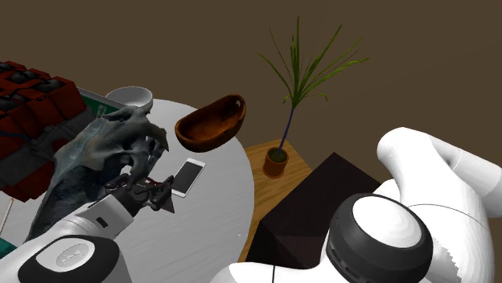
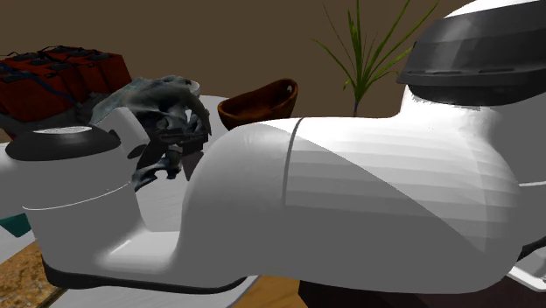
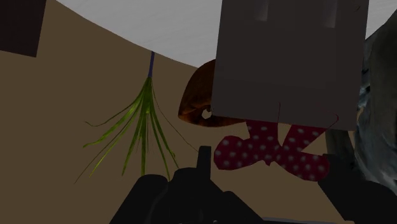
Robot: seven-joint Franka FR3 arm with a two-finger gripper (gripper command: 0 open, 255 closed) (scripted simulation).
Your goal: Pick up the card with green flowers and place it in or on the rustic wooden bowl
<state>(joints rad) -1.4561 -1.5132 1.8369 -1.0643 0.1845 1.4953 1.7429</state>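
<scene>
Card (image 3: 286, 70) with red dotted flowers pinched between the fingers (image 3: 159, 197), apart from brown bowl (image 1: 211, 122)

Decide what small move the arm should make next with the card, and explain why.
Probably ease the gripper toward the brown bowl. In the wrist view the grey card with a red spotted bow sits close before the gripper, and the bowl lies beyond it. In the shoulder view the gripper hangs over the table, well short of the bowl.

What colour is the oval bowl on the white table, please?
Reddish-brown oval bowl; shoulder view shows it best.
</scene>
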